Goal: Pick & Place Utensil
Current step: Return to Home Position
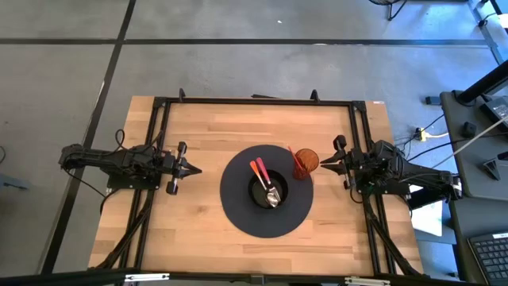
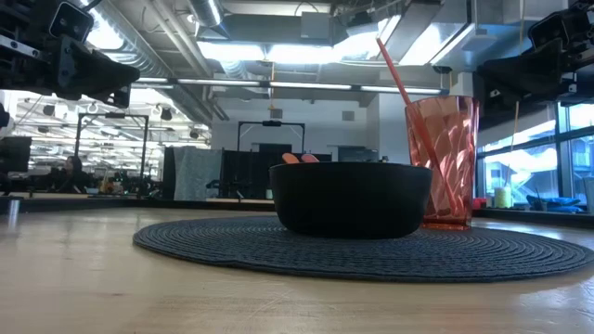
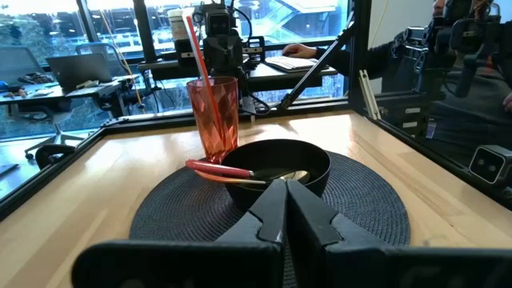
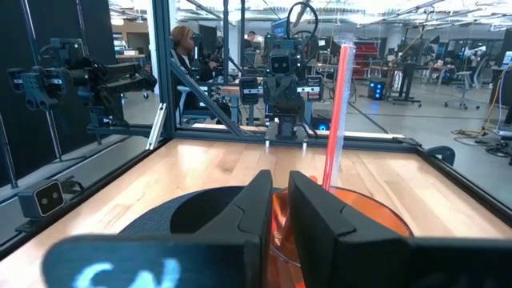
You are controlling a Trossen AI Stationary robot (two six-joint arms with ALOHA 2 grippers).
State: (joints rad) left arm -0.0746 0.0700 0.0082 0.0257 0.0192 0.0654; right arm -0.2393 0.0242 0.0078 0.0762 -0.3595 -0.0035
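Observation:
A black bowl [image 1: 267,191] sits in the middle of a round dark placemat [image 1: 238,208]. Two utensils [image 1: 262,179] with pink and red handles lie in the bowl, their handles leaning on its rim [image 3: 210,167] and their metal heads inside. A red ribbed cup [image 1: 305,163] holding a red straw [image 2: 408,102] stands on the mat's right part. My left gripper [image 1: 196,168] hovers shut, left of the mat. My right gripper [image 1: 321,164] is slightly open just right of the cup, at the height of its rim [image 4: 360,210]; no touch shows.
A black frame [image 1: 254,102] runs around the wooden table [image 1: 198,127]. Bare wood lies along the far and near sides of the mat. Beyond the table are desks, other robot rigs and a seated person [image 4: 186,44].

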